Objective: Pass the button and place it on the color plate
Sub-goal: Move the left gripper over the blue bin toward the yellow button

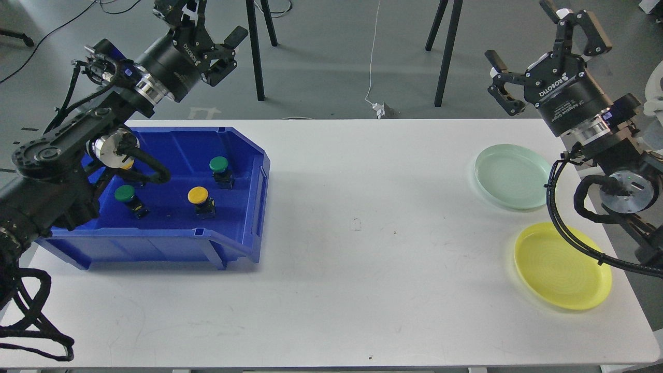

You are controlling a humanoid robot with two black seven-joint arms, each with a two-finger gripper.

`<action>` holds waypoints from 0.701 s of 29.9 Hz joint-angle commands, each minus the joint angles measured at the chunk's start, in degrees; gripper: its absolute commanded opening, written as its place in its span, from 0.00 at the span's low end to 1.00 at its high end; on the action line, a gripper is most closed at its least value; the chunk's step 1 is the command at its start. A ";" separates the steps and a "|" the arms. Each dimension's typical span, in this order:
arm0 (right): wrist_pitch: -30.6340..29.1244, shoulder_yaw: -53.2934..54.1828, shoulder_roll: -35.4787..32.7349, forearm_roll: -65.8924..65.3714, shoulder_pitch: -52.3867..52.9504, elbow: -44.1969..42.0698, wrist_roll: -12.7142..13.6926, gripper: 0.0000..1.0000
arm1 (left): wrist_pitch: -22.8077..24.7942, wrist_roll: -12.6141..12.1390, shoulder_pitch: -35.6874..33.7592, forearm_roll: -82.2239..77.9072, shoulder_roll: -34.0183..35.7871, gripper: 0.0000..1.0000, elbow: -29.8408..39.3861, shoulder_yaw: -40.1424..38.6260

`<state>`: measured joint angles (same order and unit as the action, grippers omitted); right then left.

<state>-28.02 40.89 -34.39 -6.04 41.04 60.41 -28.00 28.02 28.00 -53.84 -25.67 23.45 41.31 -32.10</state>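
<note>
A blue bin (243, 235) sits on the left of the white table (362, 259). Inside it stand a green button (218, 165), a yellow button (198, 195) and a second green button (125, 194); another yellow button (127, 165) shows only partly behind my left arm. A pale green plate (513, 176) and a yellow plate (562, 265) lie at the right. My left gripper (207, 23) is open and empty, raised beyond the bin's far edge. High behind the green plate, my right gripper (544, 46) is open and empty too.
Black stand legs (256, 52) (446, 52) rise from the grey floor behind the table. A white cable with a plug (380, 109) lies just past the table's far edge. My right arm's black hose (570, 238) hangs over the yellow plate's far-right rim.
</note>
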 commanded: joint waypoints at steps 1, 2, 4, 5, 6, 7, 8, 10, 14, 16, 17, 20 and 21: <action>0.02 1.21 0.28 -0.02 -0.08 -0.20 0.00 0.99 | -0.02 0.00 0.40 0.00 0.02 1.00 0.00 0.11; 0.02 1.30 0.28 -0.02 -0.08 -0.20 0.00 0.99 | -0.02 0.00 0.40 0.00 0.10 1.00 -0.09 0.11; 0.02 1.30 0.37 -0.02 -0.08 -0.20 0.00 0.99 | -0.02 0.00 0.31 0.09 0.37 1.00 -0.18 0.02; 0.02 1.30 0.37 -0.02 -0.08 -0.29 0.00 0.99 | -0.02 0.00 0.40 0.35 0.72 1.00 -0.62 -0.15; 0.02 1.39 0.37 -0.02 -0.08 -0.46 0.00 0.99 | -0.02 0.00 0.40 0.70 1.07 1.00 -1.40 -0.50; 0.02 1.39 0.46 -0.02 -0.08 -0.73 0.00 0.99 | -0.02 0.00 0.49 1.40 0.90 1.00 -2.28 -1.11; 0.02 1.47 0.46 -0.02 -0.08 -1.08 0.00 0.99 | -0.02 0.00 0.57 2.28 0.29 1.00 -2.81 -1.73; 0.02 1.82 0.46 -0.02 -0.08 -1.52 0.00 0.99 | -0.02 0.00 0.49 3.43 -1.03 1.00 -1.95 -2.70; 0.02 2.35 1.07 -0.02 -0.26 -1.61 0.00 0.99 | -0.02 0.00 1.71 3.26 -1.57 1.00 9.10 -4.72; 0.02 2.27 1.08 -0.02 -0.35 -1.61 0.00 0.99 | -0.02 0.00 2.16 2.29 -0.78 1.00 16.22 -4.81; 0.02 2.35 1.08 -0.02 -0.52 -1.52 0.00 0.99 | -0.02 0.00 1.72 0.81 0.36 1.00 18.78 -4.55; 0.02 2.62 1.08 -0.02 -1.31 -1.61 0.00 0.99 | -0.02 0.00 -0.12 -7.97 5.45 1.00 26.26 -2.80; 0.02 2.62 1.08 -0.02 -1.58 -1.61 0.00 0.99 | -0.02 0.00 -1.61 -11.04 7.12 1.00 27.49 -0.18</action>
<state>-28.00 43.32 -33.32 -6.07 40.09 58.81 -28.00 28.01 28.00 -52.82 -28.72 26.33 63.42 -36.09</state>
